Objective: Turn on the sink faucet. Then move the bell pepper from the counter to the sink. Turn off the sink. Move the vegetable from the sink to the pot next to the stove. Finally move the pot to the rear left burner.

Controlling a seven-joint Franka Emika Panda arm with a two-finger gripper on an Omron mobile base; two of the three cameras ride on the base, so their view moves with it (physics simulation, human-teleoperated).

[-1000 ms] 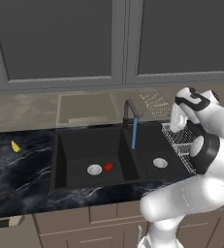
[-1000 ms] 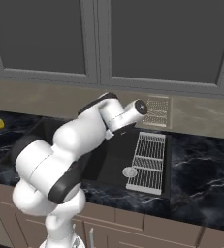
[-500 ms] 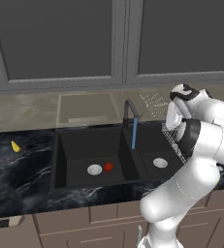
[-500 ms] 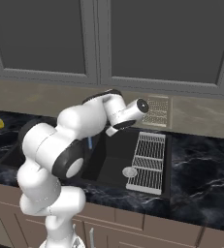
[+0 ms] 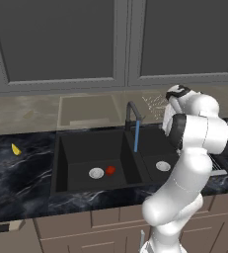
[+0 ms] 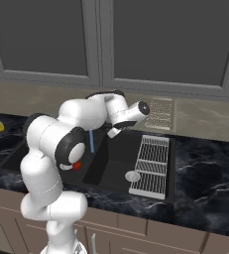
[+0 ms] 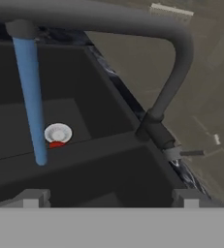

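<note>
Faucet ran: a blue water column fell from its arched spout over the divider of the black double sink. Bell pepper lay on the floor of the left basin, just beside the round silver drain.

Hand view added what the base views lacked: a small lever at the faucet base, sticking out sideways, and the pepper partly hidden behind the divider, touching the drain ring. Hand was spread wide, both tips apart at the bottom of that view, holding nothing, near the faucet.

Right base view showed a silver wire rack lying over the right basin and the second drain; the robot's own arm blocked most of the left basin there.

Surface was black marble-look with white veins, under grey wall cabinets and a beige backsplash. A yellow wedge lay on the surface well left of the sink.
</note>
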